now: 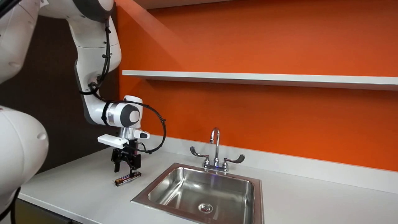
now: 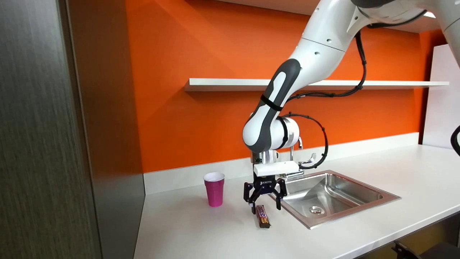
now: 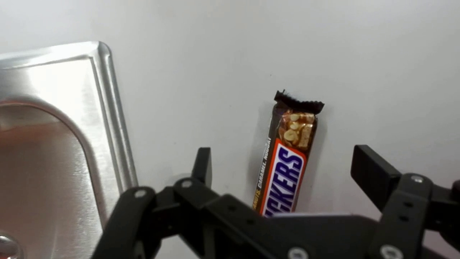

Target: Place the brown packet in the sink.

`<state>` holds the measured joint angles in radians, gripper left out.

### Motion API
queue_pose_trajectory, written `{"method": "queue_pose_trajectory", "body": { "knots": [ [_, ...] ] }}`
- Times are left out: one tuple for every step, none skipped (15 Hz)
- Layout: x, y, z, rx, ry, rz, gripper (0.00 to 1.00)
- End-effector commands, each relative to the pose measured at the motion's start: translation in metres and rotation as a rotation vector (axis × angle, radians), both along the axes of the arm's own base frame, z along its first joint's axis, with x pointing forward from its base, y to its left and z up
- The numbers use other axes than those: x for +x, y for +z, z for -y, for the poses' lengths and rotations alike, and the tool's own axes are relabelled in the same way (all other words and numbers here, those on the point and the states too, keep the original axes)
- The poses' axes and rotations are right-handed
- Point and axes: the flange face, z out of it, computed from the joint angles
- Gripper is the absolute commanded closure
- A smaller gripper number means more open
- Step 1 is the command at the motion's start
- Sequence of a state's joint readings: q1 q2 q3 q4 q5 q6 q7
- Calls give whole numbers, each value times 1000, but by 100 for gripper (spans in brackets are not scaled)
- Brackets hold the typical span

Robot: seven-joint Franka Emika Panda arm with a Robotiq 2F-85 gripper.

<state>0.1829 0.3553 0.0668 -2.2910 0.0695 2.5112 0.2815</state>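
Black and angular, my gripper gapes wide, a glossy, crimp-ended brown packet lettered “ICKERS” and “CARAMEL, NOUGAT” showing between its fingers, near the shiny steel sink.

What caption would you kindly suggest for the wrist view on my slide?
Open gripper over the packet on the counter, with a corner of the sink at left.

Dark-brown, elongated wrapped packet: printed face up, red-bordered white panel with blue lettering, serrated dark end seal; other end hidden in wrist view. Lies flat on white countertop, outside rectangular stainless-steel sink, near its rim but apart. Sink: wide flat rim, shiny basin with rounded corners, set into countertop.
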Motion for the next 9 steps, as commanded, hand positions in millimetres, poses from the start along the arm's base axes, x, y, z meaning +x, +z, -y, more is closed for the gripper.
{"method": "queue_pose_trajectory", "body": {
  "knots": [
    [6, -3, -6, -23, -9, 15, 0],
    [7, -5, -7, -24, -10, 16, 0],
    [8, -7, -7, -25, -12, 18, 0],
    [9, -9, -8, -27, -14, 18, 0],
    [10, -11, -8, -29, -18, 19, 0],
    [11, -12, -8, -31, -20, 20, 0],
    [12, -13, -7, -32, -22, 21, 0],
    [13, -15, -7, -33, -25, 21, 0],
    [13, -16, -7, -34, -26, 21, 0]
  ]
}}
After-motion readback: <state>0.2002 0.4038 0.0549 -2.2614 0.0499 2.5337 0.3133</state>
